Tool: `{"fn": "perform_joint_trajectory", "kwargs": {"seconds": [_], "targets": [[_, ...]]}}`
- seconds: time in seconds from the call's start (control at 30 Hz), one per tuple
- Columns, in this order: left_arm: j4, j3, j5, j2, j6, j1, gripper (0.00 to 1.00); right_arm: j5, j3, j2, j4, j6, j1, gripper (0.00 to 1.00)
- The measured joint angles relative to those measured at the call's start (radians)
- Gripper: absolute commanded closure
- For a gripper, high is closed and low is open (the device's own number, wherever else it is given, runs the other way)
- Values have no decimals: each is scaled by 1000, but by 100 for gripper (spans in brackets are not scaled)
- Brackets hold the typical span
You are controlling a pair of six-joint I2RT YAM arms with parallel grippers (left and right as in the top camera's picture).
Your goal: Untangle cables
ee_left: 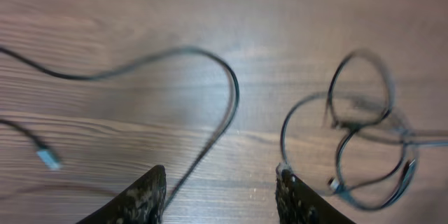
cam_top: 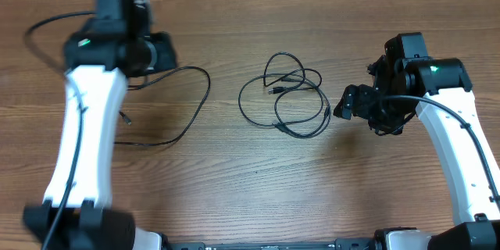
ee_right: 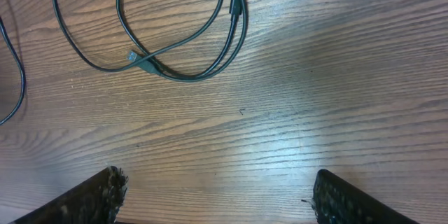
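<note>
A tangle of thin black cables (cam_top: 285, 98) lies looped at the table's middle. It also shows in the left wrist view (ee_left: 364, 133) and in the right wrist view (ee_right: 175, 42). A separate black cable (cam_top: 205, 86) lies in a wide arc to the left of the tangle, and its arc (ee_left: 231, 91) and small plug end (ee_left: 47, 156) show in the left wrist view. My left gripper (cam_top: 166, 53) (ee_left: 218, 189) is open and empty above this arc. My right gripper (cam_top: 349, 103) (ee_right: 217, 185) is open and empty, just right of the tangle.
The wooden table (cam_top: 234, 180) carries only the cables. A thicker black wire (cam_top: 47, 25) runs off the left arm at the back left. The arm bases stand at the front edge.
</note>
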Motion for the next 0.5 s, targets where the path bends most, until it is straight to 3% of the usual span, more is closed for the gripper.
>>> {"fn": "perform_joint_trajectory", "kwargs": {"seconds": [0.5], "targets": [[-4, -2, 74, 459, 14, -152, 60, 0, 0, 0, -7, 0, 0, 16]]}}
